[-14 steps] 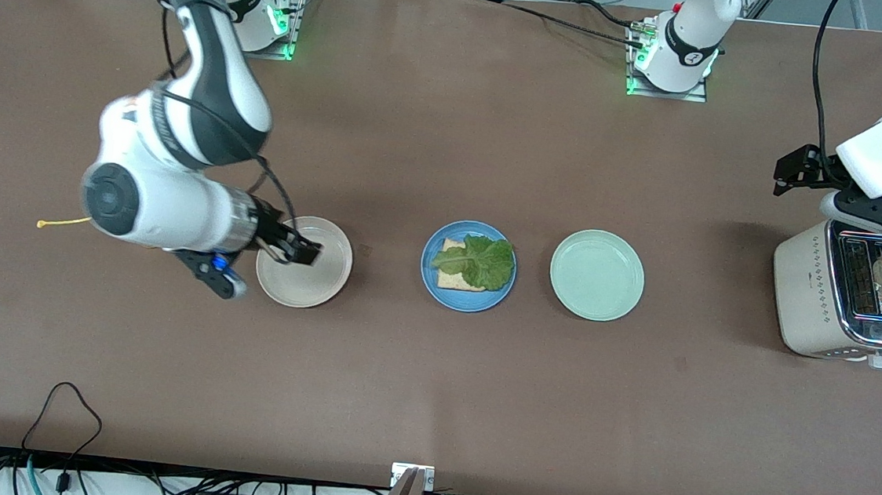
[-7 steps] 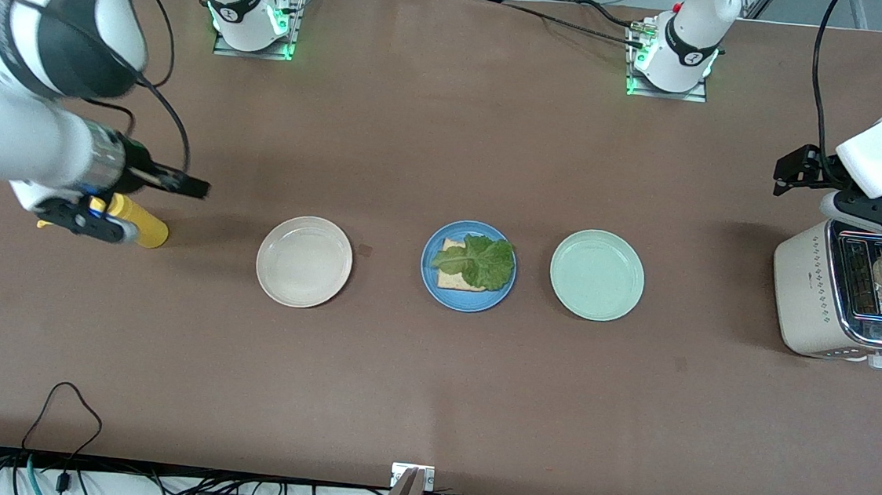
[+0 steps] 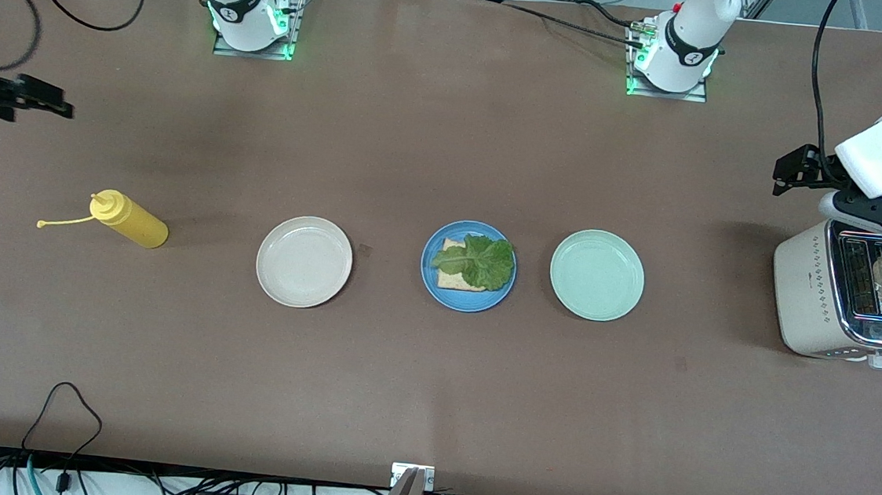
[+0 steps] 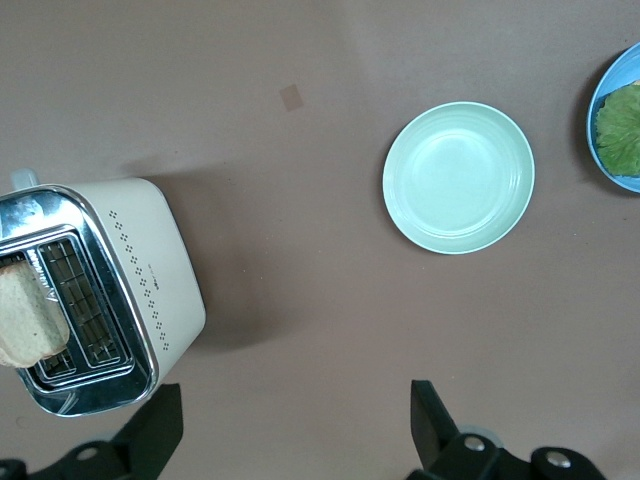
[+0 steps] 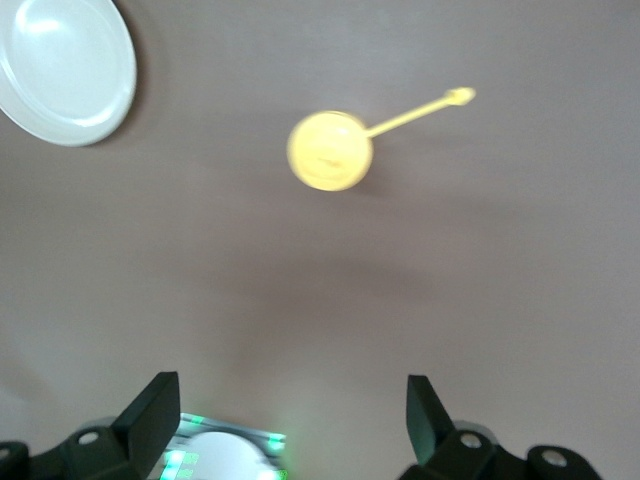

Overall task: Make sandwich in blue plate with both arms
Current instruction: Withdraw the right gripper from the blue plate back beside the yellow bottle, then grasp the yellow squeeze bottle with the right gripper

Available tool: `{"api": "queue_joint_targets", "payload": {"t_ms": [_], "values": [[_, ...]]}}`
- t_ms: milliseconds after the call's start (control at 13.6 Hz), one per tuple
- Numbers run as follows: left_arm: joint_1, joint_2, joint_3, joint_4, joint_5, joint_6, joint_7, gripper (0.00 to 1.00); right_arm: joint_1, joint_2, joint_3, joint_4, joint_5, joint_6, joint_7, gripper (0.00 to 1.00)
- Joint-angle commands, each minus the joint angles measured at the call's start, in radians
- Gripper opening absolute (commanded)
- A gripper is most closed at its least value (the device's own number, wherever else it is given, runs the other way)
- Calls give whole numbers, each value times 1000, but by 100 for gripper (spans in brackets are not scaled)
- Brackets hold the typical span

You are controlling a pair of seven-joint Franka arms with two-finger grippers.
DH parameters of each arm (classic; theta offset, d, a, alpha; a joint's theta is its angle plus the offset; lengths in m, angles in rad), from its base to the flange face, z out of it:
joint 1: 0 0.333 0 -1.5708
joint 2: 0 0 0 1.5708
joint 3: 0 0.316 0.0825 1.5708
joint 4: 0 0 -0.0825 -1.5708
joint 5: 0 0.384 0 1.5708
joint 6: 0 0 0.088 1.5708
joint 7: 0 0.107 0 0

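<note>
Blue plate (image 3: 465, 304), frame centre: lettuce (image 3: 479, 262) on bread (image 3: 450, 280), uncapped. Right hand (image 3: 58, 107), spread, withdrawn from beige plate (image 3: 304, 262) to frame margin; left hand (image 3: 786, 177), spread, waiting over toaster (image 3: 807, 300).

You've got a brown table (image 3: 398, 386) filling the front view. Across the middle of the frame, starting at the frame's left edge: a yellow squeeze bottle (image 3: 128, 220), a beige plate (image 3: 304, 261), the blue plate (image 3: 465, 300) dead centre, a pale green plate (image 3: 596, 275), and a cream toaster (image 3: 811, 300) at the frame's right edge.
</note>
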Motion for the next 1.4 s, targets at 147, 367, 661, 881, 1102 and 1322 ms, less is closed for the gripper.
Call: {"api": "queue_joint_targets", "payload": {"t_ms": [147, 367, 661, 881, 1102, 1322], "values": [[-1, -6, -1, -4, -2, 5, -10, 100, -197, 8, 24, -104, 3, 230, -450, 100], [-1, -6, -1, -4, -1, 5, -10, 100, -284, 87, 22, -118, 156, 344, -750, 100], [1, -6, -1, -4, -2, 4, -13, 100, -387, 248, 24, -104, 435, 406, -1185, 100], [-1, -8, -2, -4, -1, 2, -45, 100, -436, 366, 38, -81, 662, 395, -1507, 100], [-2, -6, -2, -4, -1, 2, -46, 100, -491, 481, 91, -52, 807, 331, -1708, 100], [-1, -6, -2, -2, -1, 4, -47, 100, -493, 613, 96, 8, 933, 202, -1866, 100]]}}
